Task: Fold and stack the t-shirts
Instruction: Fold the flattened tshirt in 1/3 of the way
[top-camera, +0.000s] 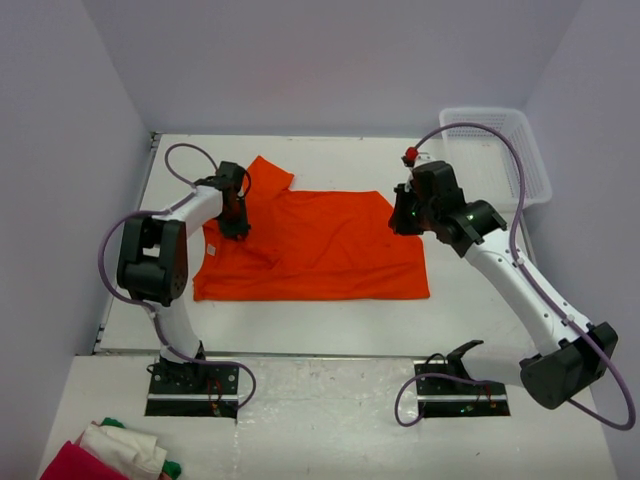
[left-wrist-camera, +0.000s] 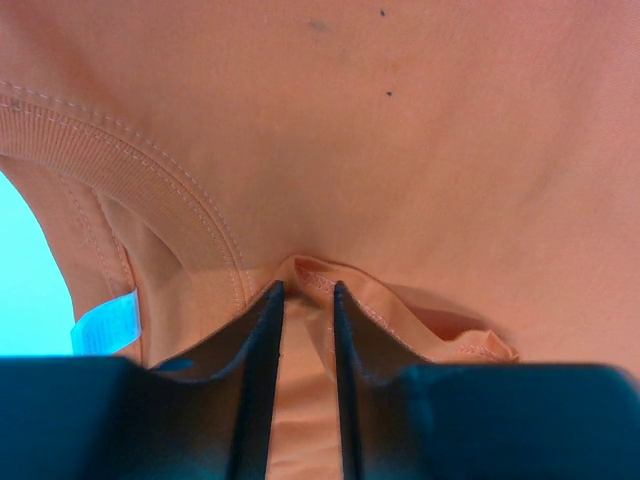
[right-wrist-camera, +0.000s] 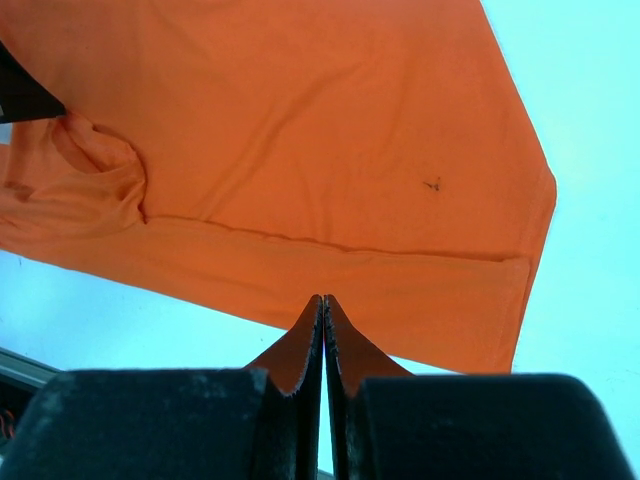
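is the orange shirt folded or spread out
Mostly spread: the t-shirt lies wide and flat on the table, one sleeve out.

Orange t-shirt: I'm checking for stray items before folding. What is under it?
The t-shirt rests on the white table, visible around its edges. Whatever lies beneath the cloth is covered.

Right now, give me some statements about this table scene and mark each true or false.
1. An orange t-shirt lies spread on the table. True.
2. The white basket sits at the far left corner. False: it is at the far right.
3. The right gripper is wide open. False: its jaws are closed together at the shirt's right edge.
4. The left gripper is by the collar. True.
5. The cloth pile lies on the t-shirt. False: it sits apart at the near left.
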